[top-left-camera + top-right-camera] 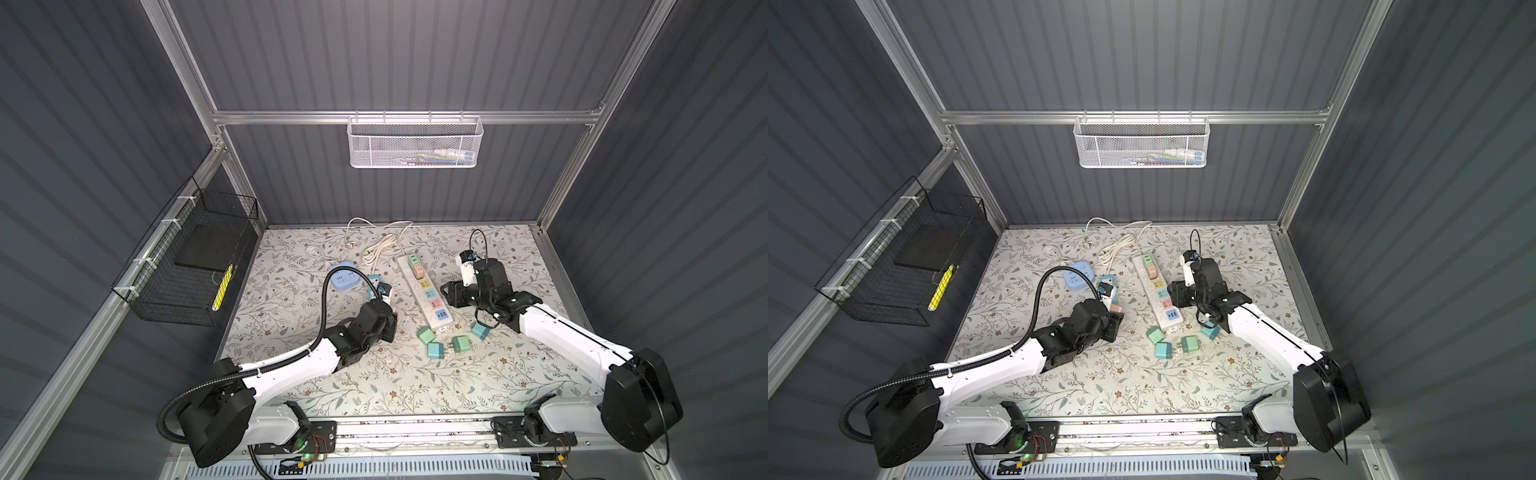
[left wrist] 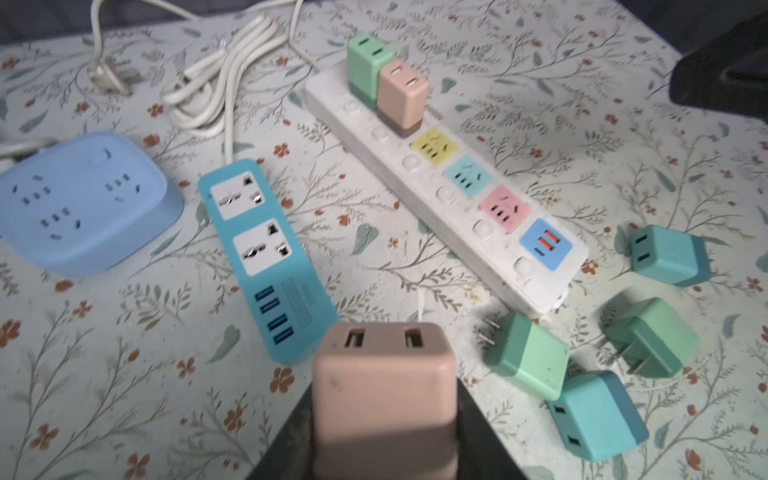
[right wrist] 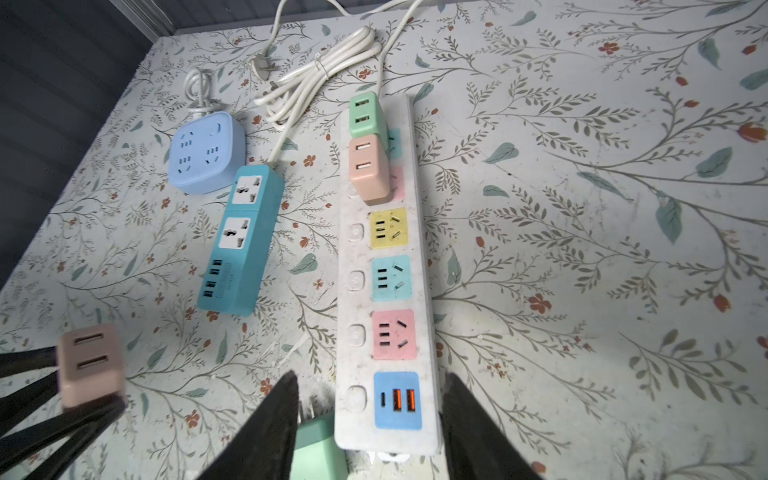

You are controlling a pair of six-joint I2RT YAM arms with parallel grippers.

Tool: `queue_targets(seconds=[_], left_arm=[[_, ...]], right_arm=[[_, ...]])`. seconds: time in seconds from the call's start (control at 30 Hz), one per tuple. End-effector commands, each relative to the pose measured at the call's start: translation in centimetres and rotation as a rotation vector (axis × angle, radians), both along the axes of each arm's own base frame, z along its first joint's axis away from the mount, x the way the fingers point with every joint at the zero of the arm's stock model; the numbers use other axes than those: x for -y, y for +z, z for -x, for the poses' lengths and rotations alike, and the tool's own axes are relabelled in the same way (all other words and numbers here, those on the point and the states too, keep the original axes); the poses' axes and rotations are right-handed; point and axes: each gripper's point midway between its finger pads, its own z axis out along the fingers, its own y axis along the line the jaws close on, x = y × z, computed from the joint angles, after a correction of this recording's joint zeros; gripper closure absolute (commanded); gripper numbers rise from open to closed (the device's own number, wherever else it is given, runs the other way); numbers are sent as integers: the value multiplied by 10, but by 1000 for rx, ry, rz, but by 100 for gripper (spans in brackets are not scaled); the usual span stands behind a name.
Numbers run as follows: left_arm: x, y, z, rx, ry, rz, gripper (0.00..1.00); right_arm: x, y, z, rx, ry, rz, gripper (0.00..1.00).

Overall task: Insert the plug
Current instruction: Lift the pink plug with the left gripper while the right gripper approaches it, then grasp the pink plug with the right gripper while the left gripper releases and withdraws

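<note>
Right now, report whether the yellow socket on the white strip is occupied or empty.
Empty: the yellow socket shows bare slots; the plugged-in pink adapter stands in the next one.

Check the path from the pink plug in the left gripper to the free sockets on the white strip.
Nothing visible blocks it: only bare tablecloth lies between the pink plug and the white strip, whose yellow socket, teal socket and pink socket are uncovered. The right gripper straddles only the strip's USB end.

1. Long power strip (image 1: 417, 291) lies mid-table, near to far.
2. Plugged adapters (image 1: 413, 261) on its far end.
3. Loose adapters (image 1: 435, 350) at its near end.
4. Short power strip (image 2: 266, 253), socket block (image 1: 343, 278) left; cables (image 1: 376, 247) behind.
</note>
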Motion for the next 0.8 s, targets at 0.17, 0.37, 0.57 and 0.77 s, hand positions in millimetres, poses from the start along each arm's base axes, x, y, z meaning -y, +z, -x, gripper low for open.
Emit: queue_targets(seconds=[0.17, 0.37, 0.57, 0.77], left_arm=[[57, 57, -11, 306, -214, 93, 77], [76, 57, -14, 330, -282, 93, 77], [82, 65, -10, 367, -325, 109, 76], [83, 74, -4, 384, -351, 136, 76]], right_arm=[[-25, 41, 35, -34, 139, -85, 44], [-45, 53, 39, -28, 196, -132, 43], [-79, 52, 49, -68, 320, -171, 44], [-90, 42, 48, -103, 352, -183, 45]])
